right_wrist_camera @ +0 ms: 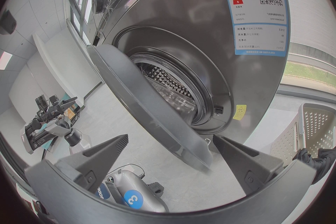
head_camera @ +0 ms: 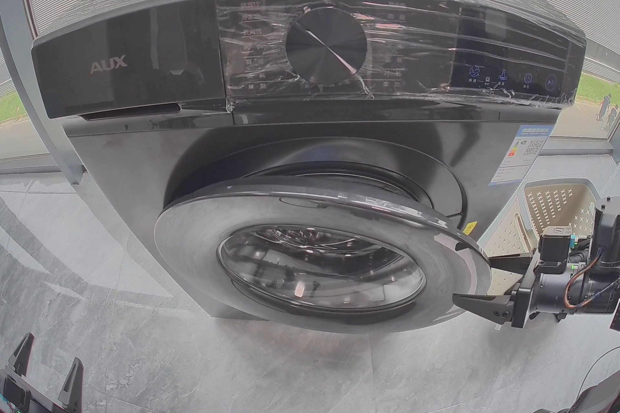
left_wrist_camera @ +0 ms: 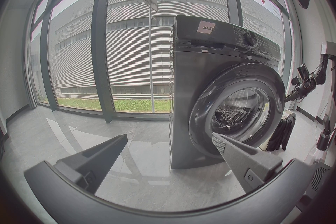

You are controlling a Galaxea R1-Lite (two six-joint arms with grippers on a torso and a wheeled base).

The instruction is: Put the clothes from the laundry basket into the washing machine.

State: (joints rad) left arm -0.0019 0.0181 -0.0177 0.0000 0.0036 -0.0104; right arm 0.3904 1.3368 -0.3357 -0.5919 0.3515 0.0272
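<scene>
The big grey washing machine [head_camera: 310,111] stands on the floor. Its round door [head_camera: 316,266] is part way open, so you can see a bit of the drum inside. The white laundry basket [head_camera: 555,208] sits on the floor just beside the machine, on the robot's right. Dark clothes [right_wrist_camera: 313,160] hang over its rim, not in the machine yet. The right fingers [head_camera: 483,303] are spread wide, one on each side of the door's edge, and grip nothing. I think they are there to swing the door wider. The left fingers [head_camera: 70,379] are spread too, holding nothing, low down and well away.
</scene>
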